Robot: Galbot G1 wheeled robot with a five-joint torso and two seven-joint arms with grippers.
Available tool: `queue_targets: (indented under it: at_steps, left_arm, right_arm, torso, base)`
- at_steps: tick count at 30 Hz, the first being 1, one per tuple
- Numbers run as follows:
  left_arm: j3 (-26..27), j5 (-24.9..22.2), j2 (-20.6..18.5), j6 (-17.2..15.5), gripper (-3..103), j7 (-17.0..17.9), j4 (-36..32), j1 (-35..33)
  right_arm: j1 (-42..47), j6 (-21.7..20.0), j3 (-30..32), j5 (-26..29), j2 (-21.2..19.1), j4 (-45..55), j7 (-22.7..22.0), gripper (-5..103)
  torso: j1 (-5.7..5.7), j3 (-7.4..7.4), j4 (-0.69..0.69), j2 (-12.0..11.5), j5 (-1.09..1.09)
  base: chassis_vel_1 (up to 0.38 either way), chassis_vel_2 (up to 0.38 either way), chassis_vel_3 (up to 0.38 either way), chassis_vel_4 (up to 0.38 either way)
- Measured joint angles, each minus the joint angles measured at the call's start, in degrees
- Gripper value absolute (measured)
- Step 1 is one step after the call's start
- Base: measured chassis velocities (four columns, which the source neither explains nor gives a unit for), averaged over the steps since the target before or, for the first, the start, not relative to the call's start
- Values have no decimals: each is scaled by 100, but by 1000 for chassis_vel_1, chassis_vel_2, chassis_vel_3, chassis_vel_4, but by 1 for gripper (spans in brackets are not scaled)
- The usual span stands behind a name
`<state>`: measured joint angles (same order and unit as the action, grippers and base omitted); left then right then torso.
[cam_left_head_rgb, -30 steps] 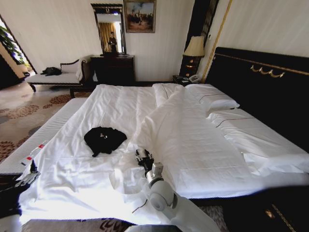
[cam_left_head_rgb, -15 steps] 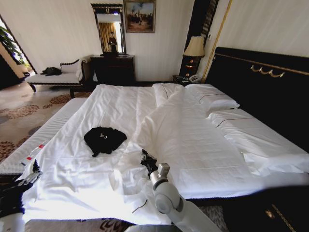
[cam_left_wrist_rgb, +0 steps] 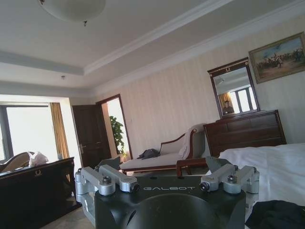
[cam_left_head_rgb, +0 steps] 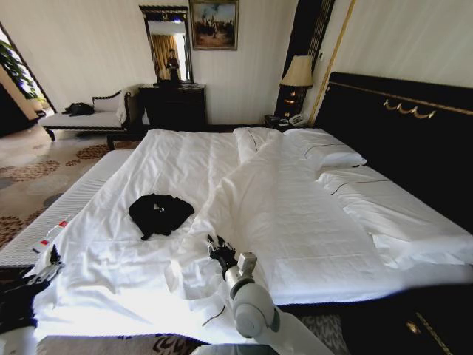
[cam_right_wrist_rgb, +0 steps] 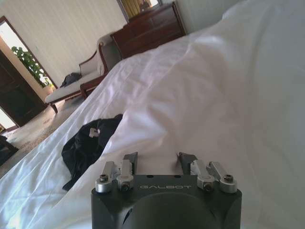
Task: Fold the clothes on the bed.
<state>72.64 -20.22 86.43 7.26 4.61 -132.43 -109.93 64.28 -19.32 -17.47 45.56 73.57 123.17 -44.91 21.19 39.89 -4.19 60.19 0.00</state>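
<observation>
Lying left of the open right pincer (cam_left_head_rgb: 215,245), clothes (cam_left_head_rgb: 160,213) apart

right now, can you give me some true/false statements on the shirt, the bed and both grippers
1. The black T-shirt lies crumpled on the bed. True.
2. The right gripper is shut on the T-shirt. False: its fingers are open over the white duvet, apart from the shirt.
3. The left gripper is at the bed's near corner, on the robot's left. True.
4. The T-shirt is draped over a pillow at the headboard. False: it lies on the sheet well short of the pillows.
5. The left gripper's fingers are closed on fabric. False: they are open and hold nothing.
</observation>
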Motion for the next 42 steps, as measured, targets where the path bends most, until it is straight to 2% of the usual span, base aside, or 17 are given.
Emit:
queue_targets:
  at_steps: [6,7,9,12,15,16,19,21,24,25,28,29,31,34,36,40,42]
  left_arm:
    - [29,-13,13,28,100,13,-17,-18]
    - [29,-13,13,28,100,13,-17,-18]
    - [32,-17,20,28,100,14,-34,-18]
    - [33,-18,24,28,100,14,-39,-19]
    - [34,-19,23,28,100,14,-39,-17]
    - [34,-19,23,28,100,14,-39,-17]
    - [27,-18,20,28,100,15,-20,1]
    - [21,-16,20,27,100,14,-11,7]
    - [17,-97,-4,24,100,68,3,67]
    - [17,-97,-4,24,100,68,3,67]
    - [64,-827,-119,-393,100,566,-351,263]
    - [64,-827,-119,-393,100,566,-351,263]
    - [107,-1321,-226,-848,100,870,-679,442]
    - [195,-1956,-423,-1478,100,1088,-1068,824]
    - [205,-2064,-471,-1608,100,1104,-1091,961]
    - [99,-2167,-533,-1782,100,1083,-1112,1234]
    - [69,-2136,-533,-1785,100,1058,-1112,1259]
  right_arm:
    - [-40,-47,-87,137,51,-51,-54,74]
    - [-40,-47,-87,137,51,-51,-54,74]
    - [-34,-2,-109,83,56,-71,-9,65]
    - [-3,69,-111,-32,56,-98,83,60]
    - [48,202,-90,-437,55,-112,265,41]
    - [48,202,-90,-437,55,-112,265,41]
    - [70,331,-5,-613,62,77,415,54]
    - [79,359,20,-613,59,147,442,54]
    - [162,548,61,-552,-22,455,639,71]
    - [162,548,61,-552,-22,455,639,71]
    - [362,789,-18,-543,-162,582,933,87]
    - [362,789,-18,-543,-162,582,933,87]
    - [500,904,-79,-619,-202,583,1070,97]
    - [628,996,-53,-639,-208,542,1337,99]
    - [627,999,-52,-541,-208,517,1355,100]
    - [312,817,-165,267,-215,260,1028,100]
    - [211,798,-179,325,-189,170,972,100]
  torso:
    - [0,0,0,0,0]
    - [0,0,0,0,0]
    - [0,0,0,0,0]
    - [0,0,0,0,0]
    - [0,0,0,0,0]
    - [0,0,0,0,0]
    - [0,0,0,0,0]
    - [1,0,0,0,0]
    - [0,0,0,0,0]
    - [0,0,0,0,0]
    - [0,0,1,0,0]
    - [0,0,1,0,0]
    - [0,0,0,0,2]
    - [0,0,-1,0,2]
    - [0,0,-1,0,0]
    - [1,0,0,0,-1]
    - [1,0,0,0,-1]
  base:
    - [0,0,0,0]
    - [0,0,0,0]
    - [0,0,0,0]
    - [0,0,0,0]
    - [0,0,0,0]
    - [0,0,0,0]
    - [0,0,0,0]
    - [0,0,0,0]
    - [0,0,0,0]
    - [0,0,0,0]
    - [0,0,0,0]
    - [0,0,0,0]
    - [0,0,0,0]
    - [0,0,0,0]
    - [0,0,0,0]
    - [0,0,0,0]
    - [0,0,0,0]
